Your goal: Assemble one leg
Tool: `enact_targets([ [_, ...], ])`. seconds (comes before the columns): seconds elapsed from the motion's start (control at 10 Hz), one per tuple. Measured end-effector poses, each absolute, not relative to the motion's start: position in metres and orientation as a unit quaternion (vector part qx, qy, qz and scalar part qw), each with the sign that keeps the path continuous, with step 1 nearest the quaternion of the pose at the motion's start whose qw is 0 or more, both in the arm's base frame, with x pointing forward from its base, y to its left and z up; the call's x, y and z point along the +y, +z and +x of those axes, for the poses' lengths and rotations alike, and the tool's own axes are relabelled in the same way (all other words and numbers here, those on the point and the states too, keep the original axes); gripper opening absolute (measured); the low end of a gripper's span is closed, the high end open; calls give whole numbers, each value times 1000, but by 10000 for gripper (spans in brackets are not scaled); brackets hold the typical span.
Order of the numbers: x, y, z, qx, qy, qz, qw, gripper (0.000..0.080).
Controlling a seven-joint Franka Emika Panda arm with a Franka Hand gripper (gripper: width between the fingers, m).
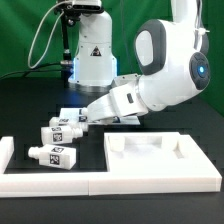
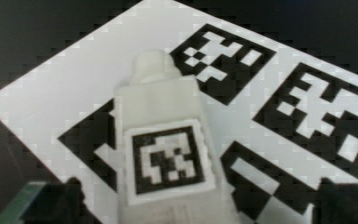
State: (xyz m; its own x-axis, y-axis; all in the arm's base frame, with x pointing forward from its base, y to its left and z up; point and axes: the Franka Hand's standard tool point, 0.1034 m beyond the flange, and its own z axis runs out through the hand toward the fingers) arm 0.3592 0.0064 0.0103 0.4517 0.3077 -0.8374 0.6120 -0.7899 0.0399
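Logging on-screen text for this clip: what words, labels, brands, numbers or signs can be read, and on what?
No readable words or numbers in either view.
leg: black-and-white square tag, pattern only, no letters.
marker board: the same kind of tags, no text.
robot base: a dark mark, too blurred to read.

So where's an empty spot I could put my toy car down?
Bare black table on the exterior view's left, beside the legs, and a strip between them and the white panel. It's crowded around the legs under the tool.
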Motion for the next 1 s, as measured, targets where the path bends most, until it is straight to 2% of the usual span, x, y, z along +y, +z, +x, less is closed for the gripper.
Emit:
enact_targets([
  [0.1,6,10,359,276,-445,835,171,526],
  [0.2,6,10,359,276,-445,835,171,386],
  [0.3,6,10,359,276,-445,835,171,283],
  [0.4,7,12,360,277,-448,833,170,283],
  [0.5,16,30,372,268,-460,831,162,284],
  [0.7,41,65,421,217,-439,863,123,284],
  [0.8,43,87,445,194,-429,875,114,284],
  [0.9,39,97,467,197,-397,890,110,284],
  [1.0,37,98,474,204,-362,904,104,284],
])
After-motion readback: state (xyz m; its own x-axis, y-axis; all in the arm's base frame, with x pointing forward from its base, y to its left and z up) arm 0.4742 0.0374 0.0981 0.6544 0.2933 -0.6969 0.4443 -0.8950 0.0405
